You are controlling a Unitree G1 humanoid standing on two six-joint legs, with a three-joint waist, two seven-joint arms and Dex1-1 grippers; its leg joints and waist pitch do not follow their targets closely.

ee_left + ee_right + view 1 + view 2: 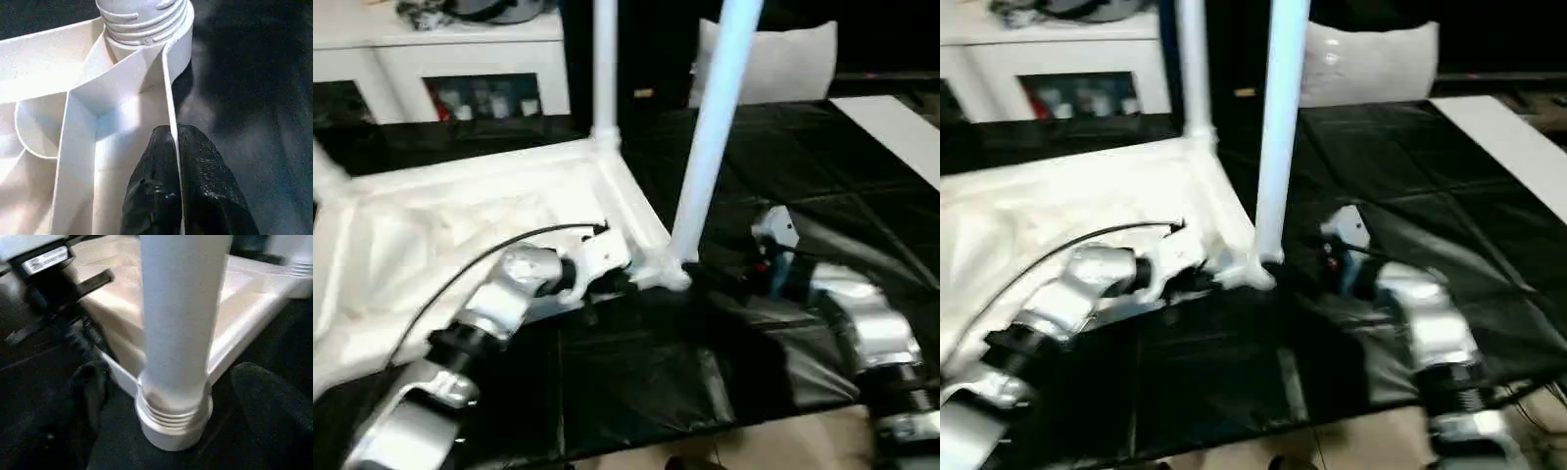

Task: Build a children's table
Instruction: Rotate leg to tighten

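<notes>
The white table top (460,220) lies upside down on a black sheet, ribbed underside up. One white leg (605,69) stands in the far corner socket. A second leg (710,147) stands slightly tilted in the near right corner socket (671,274), threads showing at its base (171,418). A third leg (328,176) shows at the left edge. My left gripper (172,129) is shut on the table top's rim (168,88) just beside that near socket. My right gripper (178,377) is open, one finger (93,382) on each side of the near leg's base, apart from it.
A white cabinet (460,54) with glass doors stands behind at the left. A white cushion (788,59) sits at the back. A white board (901,127) lies at the right. The black sheet (656,382) ends at the front over a beige floor.
</notes>
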